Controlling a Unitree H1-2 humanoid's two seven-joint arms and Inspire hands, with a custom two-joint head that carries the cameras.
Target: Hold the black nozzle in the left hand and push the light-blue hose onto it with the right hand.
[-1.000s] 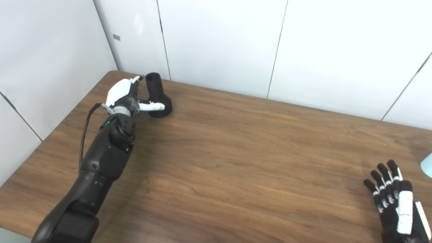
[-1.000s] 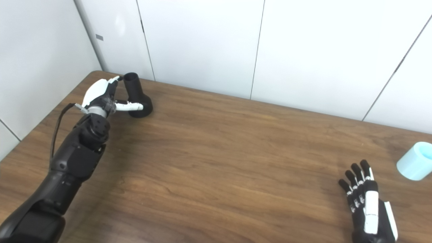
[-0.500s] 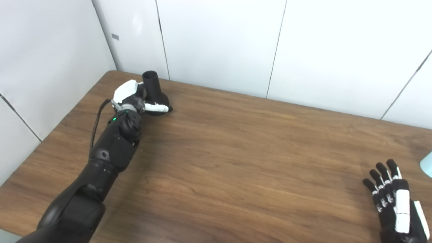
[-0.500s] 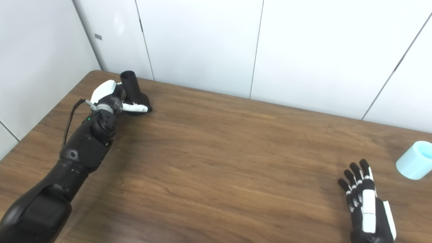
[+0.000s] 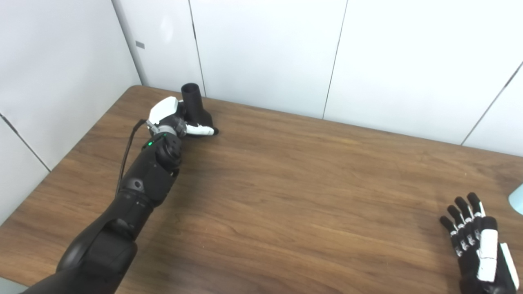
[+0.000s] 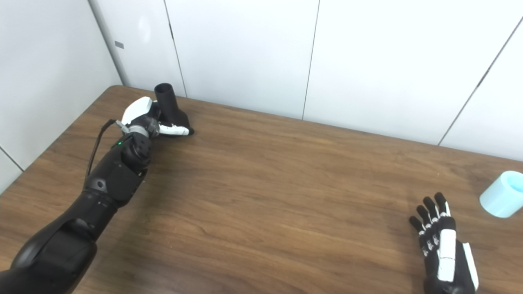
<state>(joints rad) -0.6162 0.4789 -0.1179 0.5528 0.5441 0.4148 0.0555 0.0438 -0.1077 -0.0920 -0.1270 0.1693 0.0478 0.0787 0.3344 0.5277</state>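
Note:
The black nozzle stands at the table's far left corner, narrow tube up and leaning slightly. My left hand is wrapped around its flared base, with the white thumb across the front and the fingers hidden behind it. The light-blue hose is a short pale cylinder at the table's right edge; in the left eye view only a sliver shows. My right hand lies open and flat on the table at the near right, apart from the hose and holding nothing.
The brown wooden table reaches white wall panels at the back and left. The nozzle is close to the wall corner. My left arm stretches across the table's left side.
My left hand has closed in around the nozzle's base. Hand and nozzle have shifted a little to the right together. The right hand has stayed put.

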